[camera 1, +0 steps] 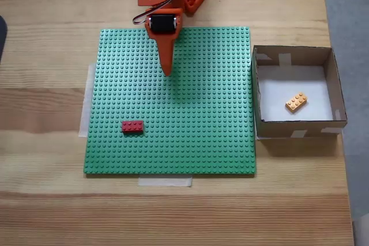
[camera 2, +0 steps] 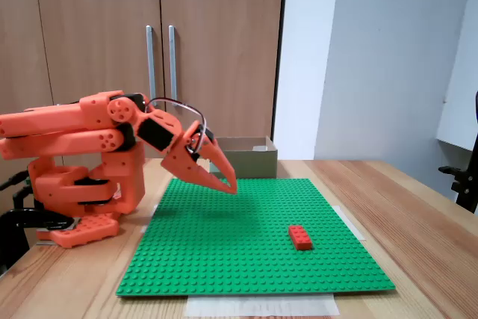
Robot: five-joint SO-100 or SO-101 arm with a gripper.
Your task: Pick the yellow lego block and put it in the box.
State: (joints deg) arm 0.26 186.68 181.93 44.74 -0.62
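Yellow lego block lying flat on white bottom of box, slightly askew, clear of all four walls. Box on table just off right edge of green baseplate in a fixed view from above. Red brick near front-left corner of baseplate. Gripper pressed together, holding nothing, hanging above back half of baseplate, tip angled down, not touching. Arm folded low.
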